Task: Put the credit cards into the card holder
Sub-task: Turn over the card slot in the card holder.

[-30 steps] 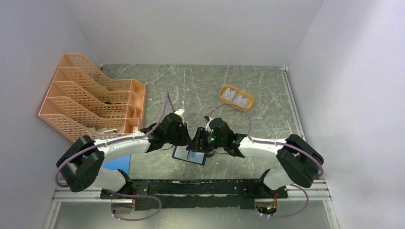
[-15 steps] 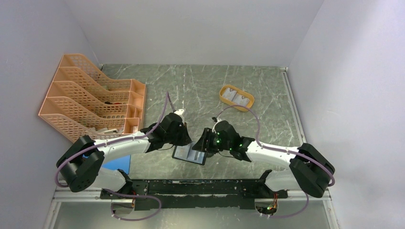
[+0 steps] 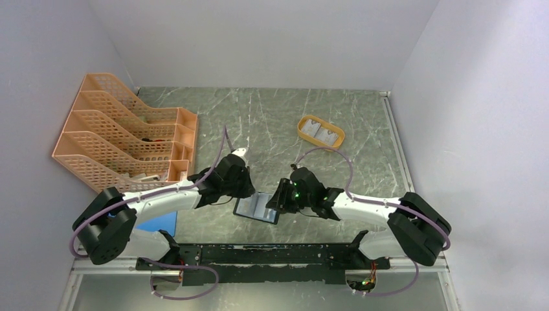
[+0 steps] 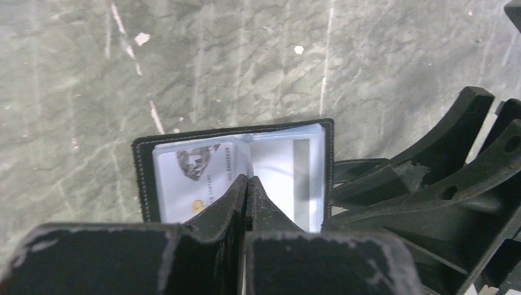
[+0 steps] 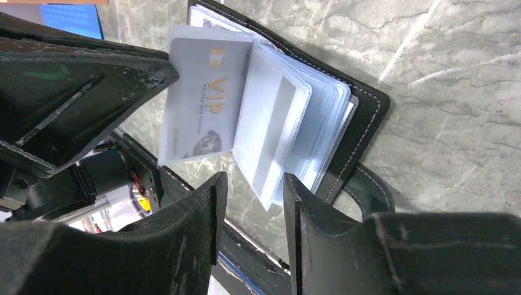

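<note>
We see the holder (image 3: 257,208) open on the table (image 3: 291,123) between both arms, a card (image 5: 203,104) among its sleeves, left gripper (image 4: 247,182) closed tight over it, right gripper (image 5: 253,181) narrowly parted at its edge

Seen from above, the card holder (image 3: 257,208) lies open on the table (image 3: 278,123) near its front edge. The left gripper (image 3: 248,194) is at its 11 o'clock and the right gripper (image 3: 276,199) at its 2 o'clock. One card (image 4: 190,175) lies on its left half. Well apart at 1 o'clock, two credit cards (image 3: 313,129) lie in a tray (image 3: 301,130). A file rack (image 3: 123,139) stands at 10 o'clock, and a pad (image 3: 158,222) lies at 9.
</note>
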